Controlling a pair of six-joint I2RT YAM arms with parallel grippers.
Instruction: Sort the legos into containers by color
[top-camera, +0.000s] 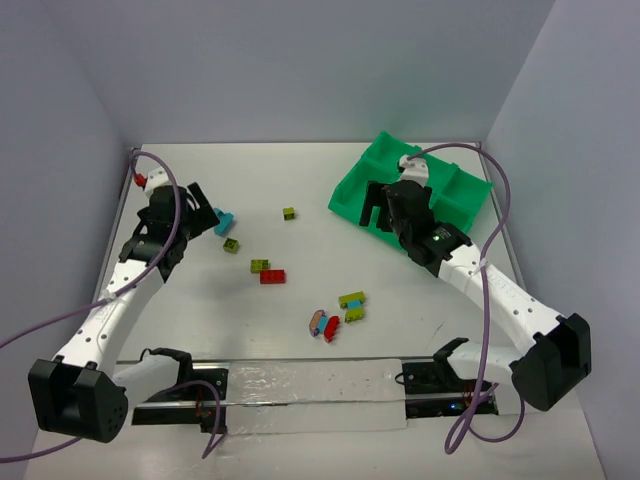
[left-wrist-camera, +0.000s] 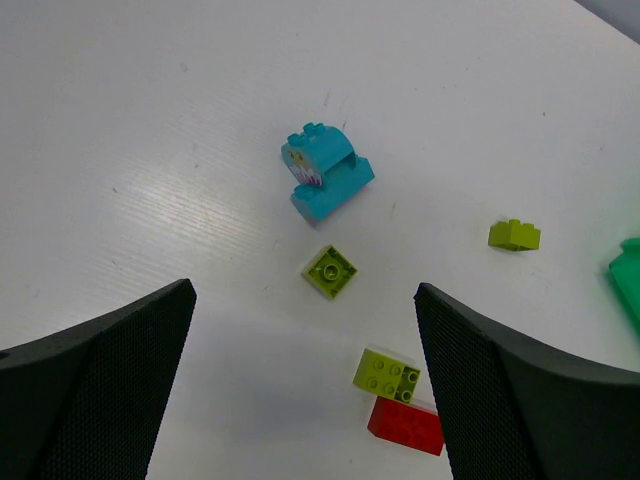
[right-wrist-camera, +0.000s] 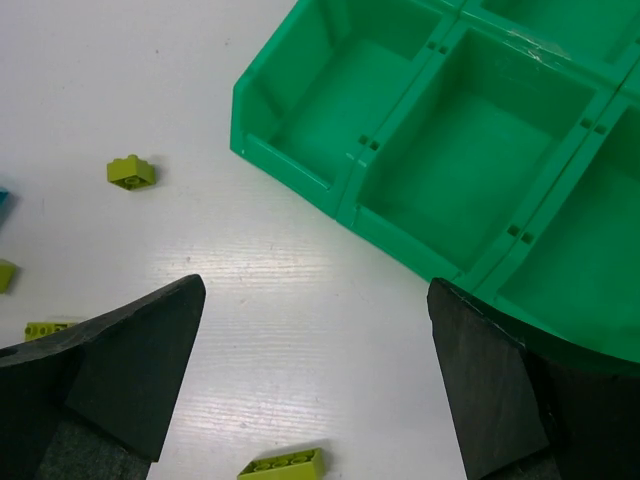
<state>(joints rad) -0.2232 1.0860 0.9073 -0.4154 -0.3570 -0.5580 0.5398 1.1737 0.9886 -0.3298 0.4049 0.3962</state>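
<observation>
Loose legos lie across the white table: a cyan brick (top-camera: 224, 222), olive bricks (top-camera: 231, 245) (top-camera: 288, 213) (top-camera: 260, 266), a red brick (top-camera: 272, 277), an olive and cyan group (top-camera: 352, 305) and a pink and red cluster (top-camera: 322, 323). My left gripper (top-camera: 205, 212) is open and empty above the table, close to the cyan brick (left-wrist-camera: 325, 172) and an olive square plate (left-wrist-camera: 330, 271). An olive (left-wrist-camera: 387, 374) and a red brick (left-wrist-camera: 405, 424) lie between its fingers. My right gripper (top-camera: 380, 210) is open and empty at the green tray's (top-camera: 350, 195) near-left edge. The tray compartments (right-wrist-camera: 470, 160) seen from the right wrist hold nothing.
A small red piece (top-camera: 140, 180) is part of my left wrist. White walls enclose the table on three sides. In the right wrist view an olive brick (right-wrist-camera: 131, 172) lies left of the tray and another (right-wrist-camera: 283, 464) lies between the fingers.
</observation>
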